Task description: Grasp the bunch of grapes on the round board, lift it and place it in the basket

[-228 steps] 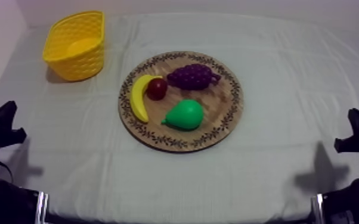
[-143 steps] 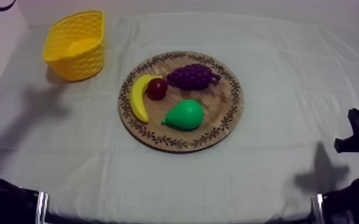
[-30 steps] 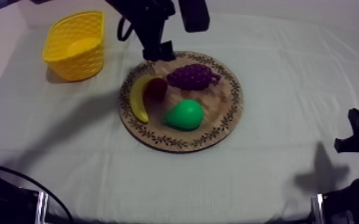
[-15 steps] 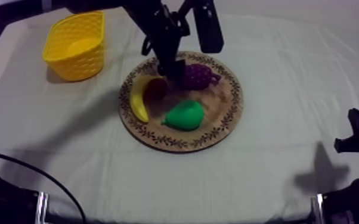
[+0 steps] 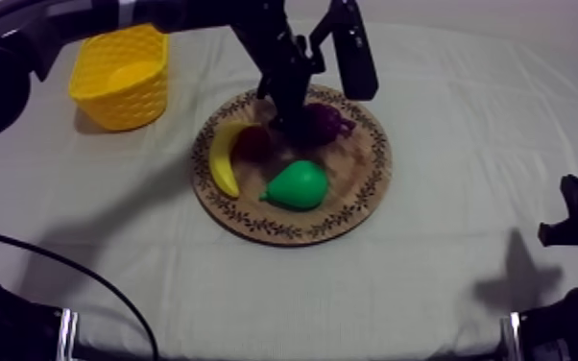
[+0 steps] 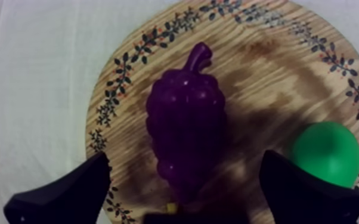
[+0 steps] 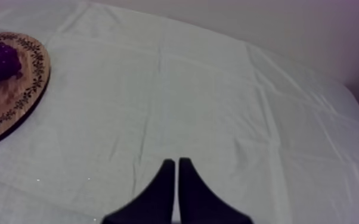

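Left gripper (image 6: 185, 162) is open, one finger on each side of the bunch of grapes (image 6: 185, 131), which lies on the wooden board (image 6: 265, 71). The bunch's near end is hidden under the gripper. Seen from above, the arm (image 5: 254, 29) slants in from the upper left and covers much of the grapes. Right gripper (image 7: 176, 170) is closed, well apart.
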Available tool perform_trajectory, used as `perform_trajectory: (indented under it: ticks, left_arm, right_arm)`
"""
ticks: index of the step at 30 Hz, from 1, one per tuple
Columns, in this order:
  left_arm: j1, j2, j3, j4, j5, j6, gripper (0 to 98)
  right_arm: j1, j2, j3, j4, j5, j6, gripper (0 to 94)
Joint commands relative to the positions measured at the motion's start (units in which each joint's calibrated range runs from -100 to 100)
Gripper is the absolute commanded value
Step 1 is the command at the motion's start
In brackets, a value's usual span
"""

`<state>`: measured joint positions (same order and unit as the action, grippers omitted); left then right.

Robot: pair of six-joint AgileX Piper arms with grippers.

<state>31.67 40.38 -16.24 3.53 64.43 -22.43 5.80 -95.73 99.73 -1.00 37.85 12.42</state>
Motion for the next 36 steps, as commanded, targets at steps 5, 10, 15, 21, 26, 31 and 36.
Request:
perform_trajectory:
  ticks: [5,10,15,21,26,31,36]
  left_arm:
    - [-0.44,2.2,-1.59,0.48,0.67,-0.22,96.0]
    - [-0.6,4.43,-3.31,0.74,1.09,-0.29,95.9]
    - [-0.8,6.4,-4.71,1.1,1.32,-0.42,95.4]
    - [-0.87,8.41,-6.53,1.35,1.79,-0.34,93.7]
    - [-0.87,10.37,-8.98,1.37,3.39,0.17,91.9]
    - [-1.01,12.42,-12.09,1.52,5.65,0.63,91.4]
    - [-1.13,13.32,-13.48,1.76,6.64,0.66,91.0]
  right_arm:
    - [0.02,-0.02,0.04,0.0,-0.02,0.01,0.2]
    - [0.02,-0.02,0.04,0.0,-0.02,0.01,0.2]
    - [0.02,-0.02,0.04,0.0,-0.02,0.01,0.2]
    - [0.02,-0.02,0.04,0.0,-0.02,0.01,0.2]
    - [0.02,-0.02,0.04,0.0,-0.02,0.01,0.2]
    - [0.02,-0.02,0.04,0.0,-0.02,0.01,0.2]
    - [0.02,-0.02,0.04,0.0,-0.02,0.01,0.2]
